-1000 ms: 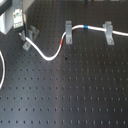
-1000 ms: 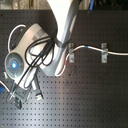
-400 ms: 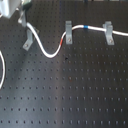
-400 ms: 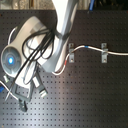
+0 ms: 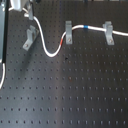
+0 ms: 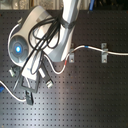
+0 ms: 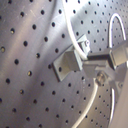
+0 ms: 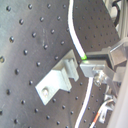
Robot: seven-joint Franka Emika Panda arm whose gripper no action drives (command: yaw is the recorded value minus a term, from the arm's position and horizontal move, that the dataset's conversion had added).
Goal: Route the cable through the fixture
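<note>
First exterior view — black perforated board (image 5: 70,95); the cable (image 5: 47,50) dips between the slanted fixture (image 5: 30,38) on the first exterior view's left and two upright clips (image 5: 68,31).

Second exterior view — arm hides the fixture.

Both wrist views — gripper (image 8: 92,70) apparently pinches the cable just beside the fixture.

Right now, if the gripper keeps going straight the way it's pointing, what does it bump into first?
Probably the fixture: in both wrist views the gripper, holding the cable, sits right beside its forked top. Depth is unclear, so it might reach the table beside it.
</note>
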